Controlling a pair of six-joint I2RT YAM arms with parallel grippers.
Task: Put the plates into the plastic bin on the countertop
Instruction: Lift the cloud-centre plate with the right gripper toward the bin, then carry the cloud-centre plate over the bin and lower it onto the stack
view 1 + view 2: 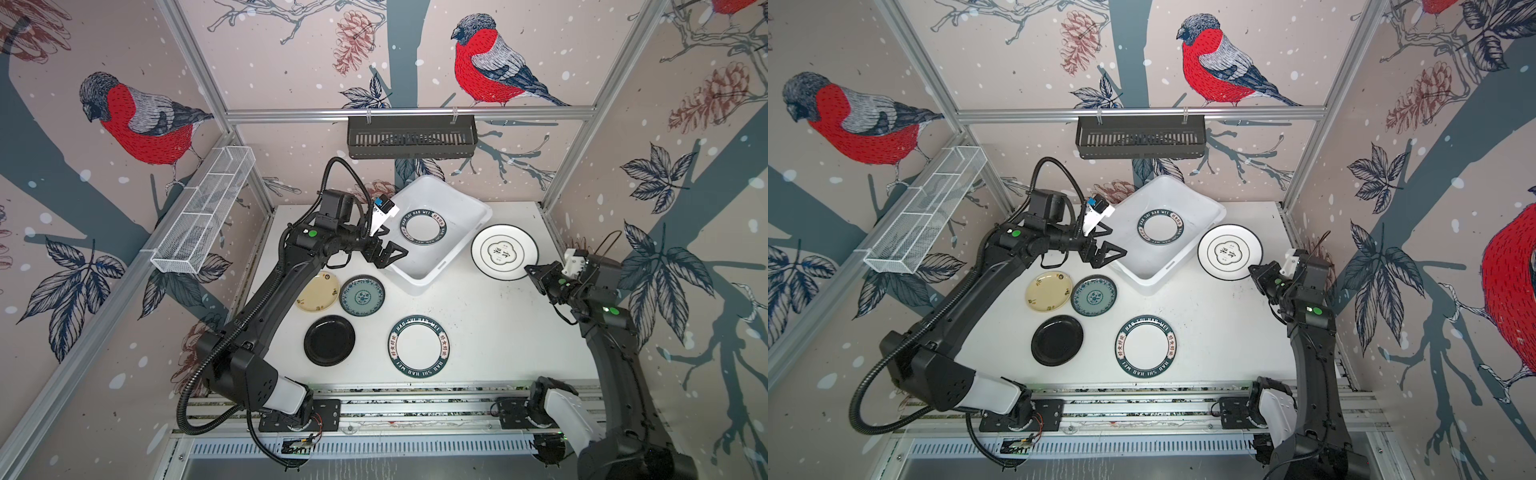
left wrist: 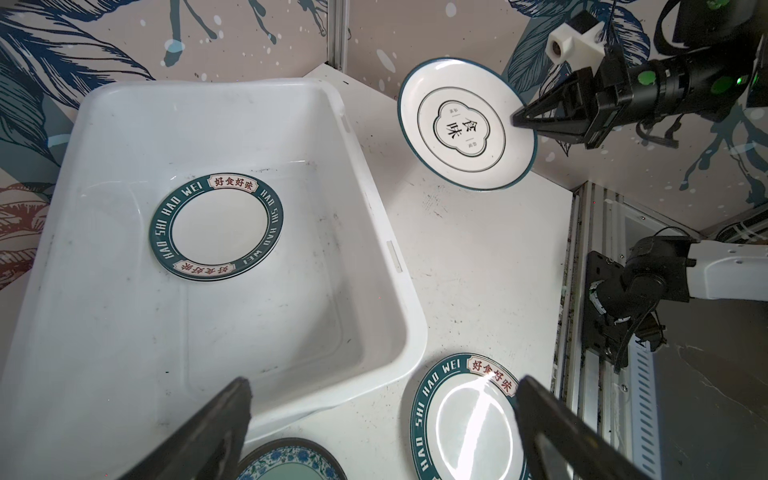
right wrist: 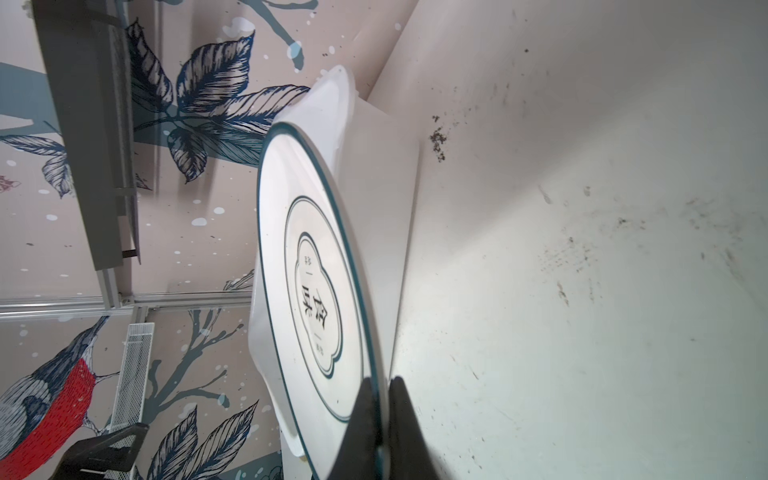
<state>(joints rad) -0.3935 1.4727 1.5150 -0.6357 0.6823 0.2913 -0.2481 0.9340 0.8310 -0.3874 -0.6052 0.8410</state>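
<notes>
Plates: six in view. Emblem plate (image 1: 504,252) is pinched at its rim by the right claw (image 1: 529,269), jaws clamped on the edge nearest that arm. The right wrist view shows the rim wedged between both fingers (image 3: 365,415). This plate is tilted and sits just beside the right-hand corner of the bin (image 1: 453,245), outside it. Can't tell if its low edge touches the table (image 1: 490,332).

Lettered plate (image 1: 423,227) lies flat on the bin floor. Left claw (image 1: 392,254) is spread wide, holding nothing, hovering over the bin's near-left rim. The lettered plate is ahead of it, apart, not touching. In the left wrist view the two fingers (image 2: 216,419) frame the bin's near corner.

Second lettered plate (image 1: 419,348) lies flat on the table in front of the bin, apart from both claws. Cream plate (image 1: 318,291) and teal plate (image 1: 362,296) sit side by side, nearly touching, left of the bin. The left arm covers the cream plate's edge in a top view. Black plate (image 1: 329,340) lies in front of those two, close to the left arm. All four are flat, face up.
</notes>
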